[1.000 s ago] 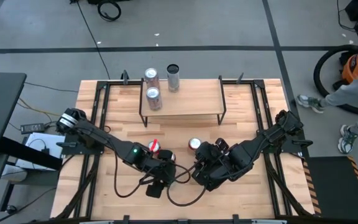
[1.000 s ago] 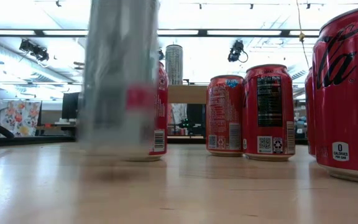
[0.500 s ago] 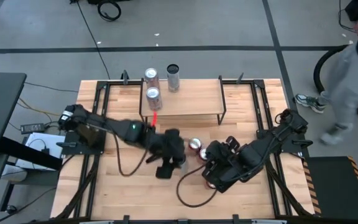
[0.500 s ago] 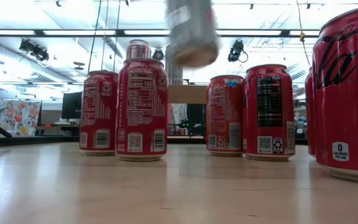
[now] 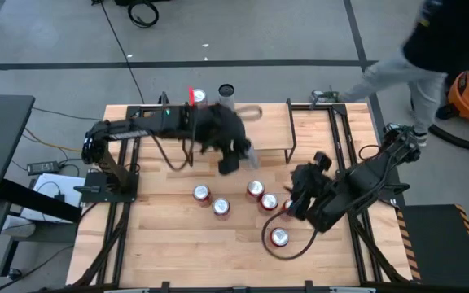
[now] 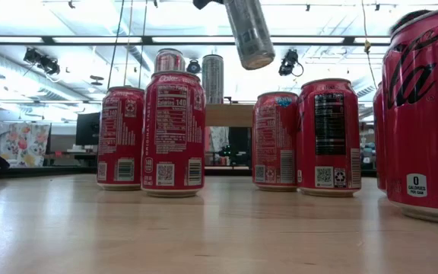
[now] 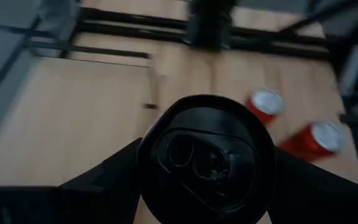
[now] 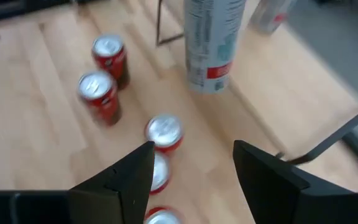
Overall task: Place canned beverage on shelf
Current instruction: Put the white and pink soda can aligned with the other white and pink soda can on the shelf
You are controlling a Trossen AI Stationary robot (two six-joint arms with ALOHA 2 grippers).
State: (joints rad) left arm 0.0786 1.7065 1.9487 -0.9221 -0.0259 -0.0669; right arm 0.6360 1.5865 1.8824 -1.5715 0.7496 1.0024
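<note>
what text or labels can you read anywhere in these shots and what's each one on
"0 CALORIES PER CAN": nearest red can, low view, under a partly cut-off script logo.
"Nutrition Facts" panels on the other red cans: fine print too small.
Silver can held by the left gripper: print blurred.
Right gripper: no text.

Red cans on the worktop (image 5: 161,244): five in plain sight from above, at (image 5: 202,193), (image 5: 221,207), (image 5: 255,189), (image 5: 269,201) and (image 5: 279,237); whether a red patch by the right arm is a sixth cannot be told
Silver can (image 5: 247,155) in the air: one
Cans on the shelf (image 5: 267,130): two showing; a pale-topped can (image 5: 199,96) and a dark-topped can (image 5: 226,91)
Shelf: one
Arms: two; left arm (image 5: 149,129); right arm (image 5: 365,179)
Person (image 5: 438,41) beyond the worktop: one
</note>
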